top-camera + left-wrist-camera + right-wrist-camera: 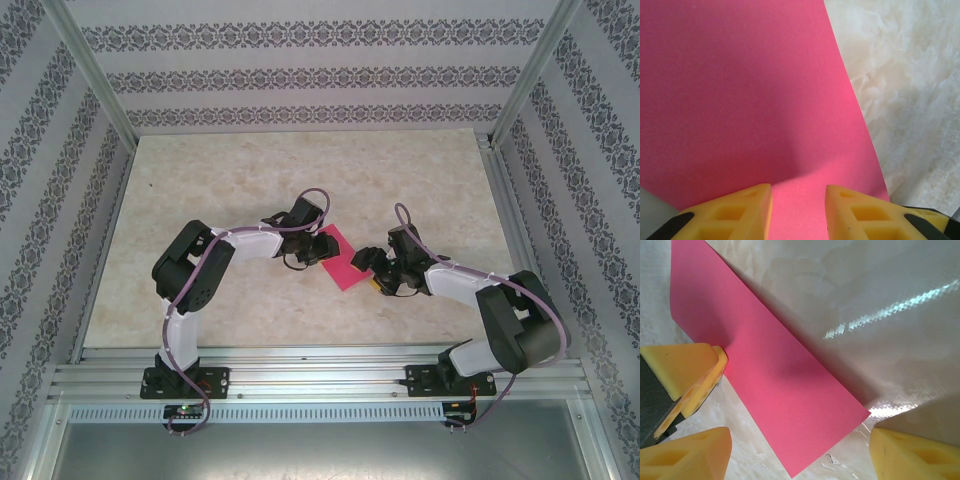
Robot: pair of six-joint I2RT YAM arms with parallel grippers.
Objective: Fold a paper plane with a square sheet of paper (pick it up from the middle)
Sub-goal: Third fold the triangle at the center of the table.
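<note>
**Item:** square sheet of paper (338, 260), magenta, already folded into an oblong, at the centre of the bench (220, 180); no dart formed yet.

**Left hand** (798, 192), at the sheet's 10 o'clock: fingers narrowly parted over the paper, clasping nothing I can see.

**Right hand** (797, 437), at its 4 o'clock: spread wide, released, sheet corner between the fingers.

**Handling, my judgement:** pin with left, ease a right finger under the free edge, lift slowly, and match edges before creasing. Thin paper buckles.

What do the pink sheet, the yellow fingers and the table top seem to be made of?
Sheet: thin matte paper, faintly grainy, with sharp edges. Fingers: probably moulded plastic or rubber, matte, with hollow cells. Table top: glossy marble-look covering, perhaps plastic film, judging by the glare streaks.
</note>
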